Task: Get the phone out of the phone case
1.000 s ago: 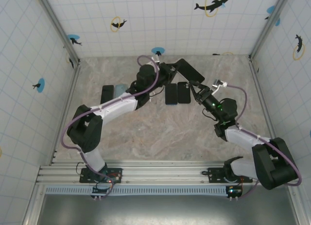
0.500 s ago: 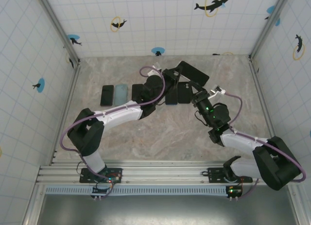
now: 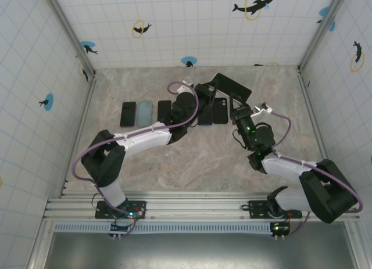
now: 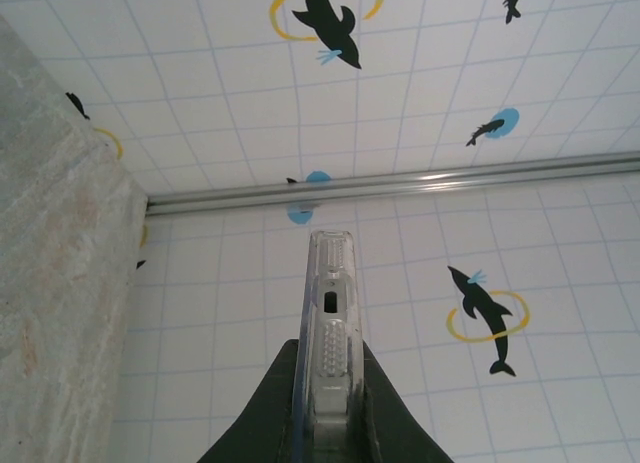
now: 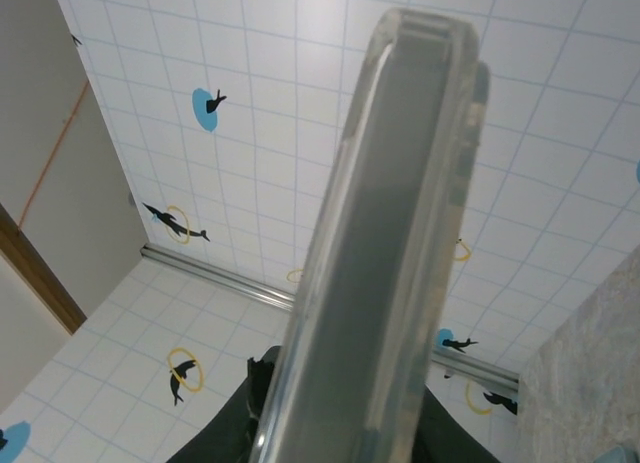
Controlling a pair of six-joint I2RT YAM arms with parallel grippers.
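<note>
The dark phone in its clear phone case hangs tilted above the back middle of the table, between both arms. My left gripper is shut on the case's left end. In the left wrist view the clear case edge stands upright between the black fingers of the left gripper. My right gripper is closing on the phone from the near right side. The right wrist view looks along the cased phone, which runs up from the right gripper with a dark finger on either side.
Three phones lie in a row on the marble table at the left: a black one, a pale blue one and a dark one. Another black phone lies under the held one. Tiled walls enclose the table.
The left arm swung right and nearer, uncovering the third phone in the row. The right arm drew in toward the held phone and its jaws narrowed onto it.
</note>
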